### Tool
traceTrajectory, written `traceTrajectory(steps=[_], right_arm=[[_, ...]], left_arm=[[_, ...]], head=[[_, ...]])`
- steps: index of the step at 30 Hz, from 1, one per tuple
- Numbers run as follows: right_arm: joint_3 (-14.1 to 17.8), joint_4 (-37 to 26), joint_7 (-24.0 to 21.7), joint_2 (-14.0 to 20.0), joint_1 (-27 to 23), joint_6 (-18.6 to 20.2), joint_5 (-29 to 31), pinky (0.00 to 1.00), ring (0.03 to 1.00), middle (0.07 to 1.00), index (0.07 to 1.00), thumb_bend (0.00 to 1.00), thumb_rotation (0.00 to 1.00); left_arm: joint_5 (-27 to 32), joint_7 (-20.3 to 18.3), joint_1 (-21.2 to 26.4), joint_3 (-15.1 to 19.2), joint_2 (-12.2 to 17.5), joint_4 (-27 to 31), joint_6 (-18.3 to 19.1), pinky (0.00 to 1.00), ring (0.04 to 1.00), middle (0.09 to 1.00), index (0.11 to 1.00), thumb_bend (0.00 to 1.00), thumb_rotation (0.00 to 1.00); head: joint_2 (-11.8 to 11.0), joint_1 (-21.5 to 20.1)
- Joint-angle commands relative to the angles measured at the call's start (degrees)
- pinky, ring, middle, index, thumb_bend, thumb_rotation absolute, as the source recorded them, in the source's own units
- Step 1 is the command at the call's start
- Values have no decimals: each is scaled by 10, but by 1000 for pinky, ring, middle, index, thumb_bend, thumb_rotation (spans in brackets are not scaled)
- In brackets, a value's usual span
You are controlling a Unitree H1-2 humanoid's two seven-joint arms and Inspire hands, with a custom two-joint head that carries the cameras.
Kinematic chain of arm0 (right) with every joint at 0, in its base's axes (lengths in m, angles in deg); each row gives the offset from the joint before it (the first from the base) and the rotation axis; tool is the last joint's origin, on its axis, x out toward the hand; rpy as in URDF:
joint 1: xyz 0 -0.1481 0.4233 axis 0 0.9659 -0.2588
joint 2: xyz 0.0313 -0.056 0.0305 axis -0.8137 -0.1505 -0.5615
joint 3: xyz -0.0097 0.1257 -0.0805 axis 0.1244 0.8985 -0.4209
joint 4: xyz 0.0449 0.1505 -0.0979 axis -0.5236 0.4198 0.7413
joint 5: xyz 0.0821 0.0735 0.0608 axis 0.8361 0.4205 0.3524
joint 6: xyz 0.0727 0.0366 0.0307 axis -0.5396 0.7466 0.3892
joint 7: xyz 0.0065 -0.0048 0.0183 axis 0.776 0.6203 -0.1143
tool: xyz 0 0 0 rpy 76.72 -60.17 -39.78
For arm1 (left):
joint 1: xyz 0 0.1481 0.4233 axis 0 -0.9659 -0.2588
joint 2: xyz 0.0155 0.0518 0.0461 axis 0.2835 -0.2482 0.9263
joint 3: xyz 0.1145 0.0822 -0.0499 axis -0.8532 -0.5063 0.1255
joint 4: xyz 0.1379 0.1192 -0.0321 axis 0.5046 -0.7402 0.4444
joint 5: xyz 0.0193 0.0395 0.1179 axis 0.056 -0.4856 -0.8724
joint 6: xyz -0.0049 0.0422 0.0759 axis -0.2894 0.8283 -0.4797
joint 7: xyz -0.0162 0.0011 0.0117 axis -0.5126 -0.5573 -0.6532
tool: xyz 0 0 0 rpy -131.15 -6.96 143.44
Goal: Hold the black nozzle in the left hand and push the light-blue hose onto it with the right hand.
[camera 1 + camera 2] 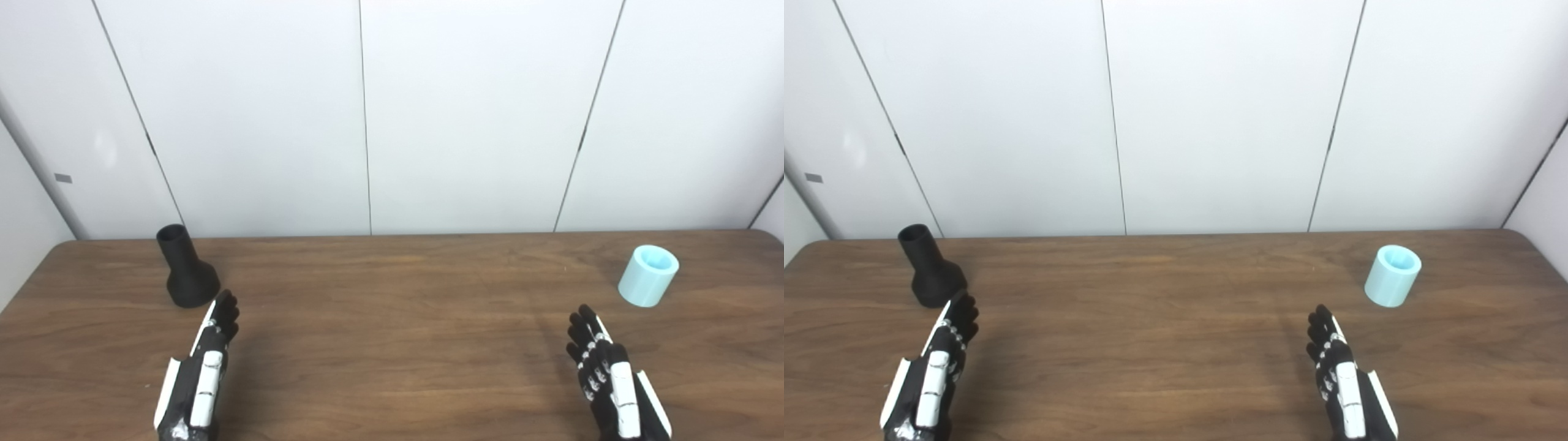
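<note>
The black nozzle (186,267) stands upright on the worktop (392,343), flared base down, narrow open mouth up and leaning slightly away. Left hand (199,373) sits just this side of it, fingers (225,309) straight and holding nothing. Far right of the nozzle, the light-blue hose (648,275), a short stubby tube, stands tilted, hollow end up. Right hand (612,383) lies near it, fingers extended, holding nothing.

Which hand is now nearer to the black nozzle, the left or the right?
Left. The left hand lies just in front of the nozzle, its fingertips almost at the base. The right hand is far across the table, near the hose.
</note>
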Motion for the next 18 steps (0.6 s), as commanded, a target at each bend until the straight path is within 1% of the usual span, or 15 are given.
traceTrajectory(steps=[1, 4, 8, 10, 13, 16, 18], right_arm=[[3, -19, 0, 4, -7, -6, 1, 991, 983, 978, 971, 607, 1000], [5, -15, 0, 2, -8, -7, 4, 984, 975, 973, 966, 604, 1000], [6, -10, -1, 2, -10, -10, 7, 989, 973, 966, 961, 590, 1000], [6, -11, 1, 4, -10, -8, -2, 985, 972, 965, 963, 597, 1000], [8, -9, -2, 5, -10, -8, 6, 988, 972, 967, 964, 602, 1000], [8, -5, -5, 8, -11, -9, 7, 991, 973, 970, 965, 600, 1000], [6, -5, -6, 10, -11, -10, 6, 997, 977, 975, 969, 606, 1000]], left_arm=[[-14, -1, -67, -4, 5, -51, -3, 987, 979, 980, 974, 507, 905], [-7, -7, -64, 0, 14, -66, -11, 978, 983, 990, 976, 492, 891], [3, -5, -45, 0, 6, -67, -10, 979, 981, 982, 981, 488, 917], [0, -5, -38, -3, 4, -71, -12, 978, 970, 974, 977, 498, 909], [-1, -4, -38, -6, 0, -62, -7, 968, 960, 971, 972, 507, 896], [0, -3, -40, -6, -2, -61, -10, 984, 972, 975, 977, 499, 893], [2, -2, -41, -3, -3, -65, -13, 997, 984, 985, 988, 469, 918]], head=[[2, -1], [2, -2], [3, -2], [4, -1], [6, 2], [6, 2], [8, 5]])
